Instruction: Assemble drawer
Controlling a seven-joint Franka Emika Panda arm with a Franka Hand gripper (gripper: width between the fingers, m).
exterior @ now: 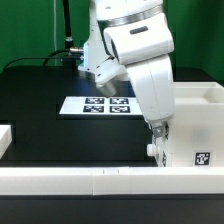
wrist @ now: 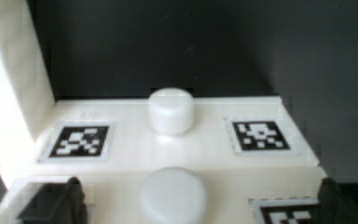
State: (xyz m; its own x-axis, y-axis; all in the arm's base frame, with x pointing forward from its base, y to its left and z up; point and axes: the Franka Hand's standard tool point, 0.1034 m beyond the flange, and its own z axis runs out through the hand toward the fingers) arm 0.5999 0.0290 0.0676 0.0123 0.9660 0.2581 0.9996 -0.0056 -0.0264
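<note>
The white drawer housing [exterior: 195, 115] stands at the exterior view's right, with a tag [exterior: 202, 158] on its front. My gripper [exterior: 154, 133] hangs at the housing's near left corner, above a small white knob [exterior: 152, 152]. In the wrist view, two knobbed tray faces lie one behind the other. The farther face carries a knob [wrist: 169, 108] between two tags [wrist: 83, 140] [wrist: 259, 136]. The nearer knob [wrist: 169, 190] lies between my dark fingers [wrist: 51, 203]. My gripper [wrist: 197, 205] is open, its jaws wide apart on either side of that knob and not touching it.
The marker board [exterior: 100, 104] lies on the black table behind the arm. The low white border rail [exterior: 80, 180] runs along the front edge, with a white block [exterior: 5, 135] at the exterior view's left. A white wall [wrist: 7, 100] rises beside the tray faces.
</note>
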